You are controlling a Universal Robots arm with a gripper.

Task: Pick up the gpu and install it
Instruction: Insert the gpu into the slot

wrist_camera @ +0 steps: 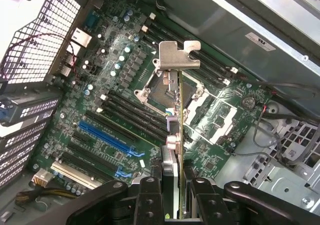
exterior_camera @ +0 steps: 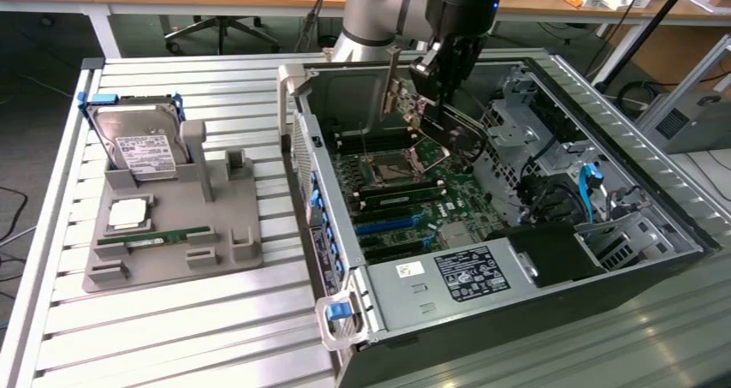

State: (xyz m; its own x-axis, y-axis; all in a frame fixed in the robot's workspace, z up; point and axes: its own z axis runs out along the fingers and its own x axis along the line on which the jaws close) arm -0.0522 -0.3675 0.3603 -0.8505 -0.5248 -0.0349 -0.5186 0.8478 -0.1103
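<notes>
- Wrist view: the gripper (wrist_camera: 174, 184) has its two black fingers (wrist_camera: 150, 195) partway closed and clamped on the gpu (wrist_camera: 179, 115), one finger against each face of the thin card.
- The gpu is seen edge-on there, reaching away from the fingers, with its silvery bracket (wrist_camera: 177, 55) at the far end.
- The held card hangs over the motherboard (wrist_camera: 110, 85), with the cpu socket (wrist_camera: 150, 87) and the black memory slots behind it; whether its edge touches any slot I cannot tell.
- Exterior view: the gripper (exterior_camera: 440, 73) reaches down into the open computer case (exterior_camera: 342, 88), with the gpu (exterior_camera: 446, 127) tilted just beneath it, above the motherboard (exterior_camera: 400, 195) and near the case's rear wall.
- The card's part between the fingers is hidden, and the arm is cut off by the frame edge.
- On the exterior view's left, a grey holder (exterior_camera: 228, 234) on the slatted worktop (exterior_camera: 171, 319) carries a hard drive (exterior_camera: 137, 144) and a green memory stick (exterior_camera: 154, 235), well apart from the gripper.
</notes>
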